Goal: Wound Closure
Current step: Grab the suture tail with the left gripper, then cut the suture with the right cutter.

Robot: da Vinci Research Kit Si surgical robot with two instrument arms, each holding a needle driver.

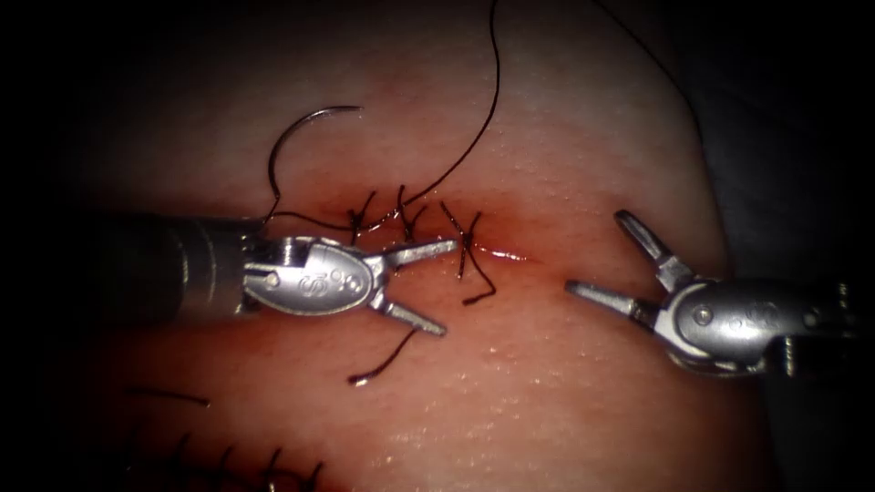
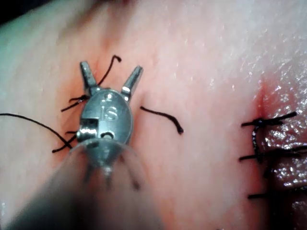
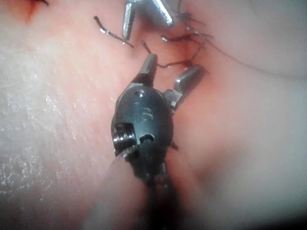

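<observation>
Left tool (image 1: 415, 287) at 9 o'clock, jaws wide apart, holding nothing, astride stitched cut (image 1: 437, 232). Right tool (image 1: 597, 255) at 3 o'clock, spread, empty. Needle (image 1: 301, 137) lies free on tissue (image 1: 565, 392) at 11 o'clock, thread (image 1: 474, 137) trailing. Risk: open jaw tip snags stitch.

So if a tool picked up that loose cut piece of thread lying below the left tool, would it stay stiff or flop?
Probably flop: the cut thread piece lies in a lazy curve on the tissue. It looks thin, so likely very light. Both tools, left and right, stand open, holding nothing.
</observation>
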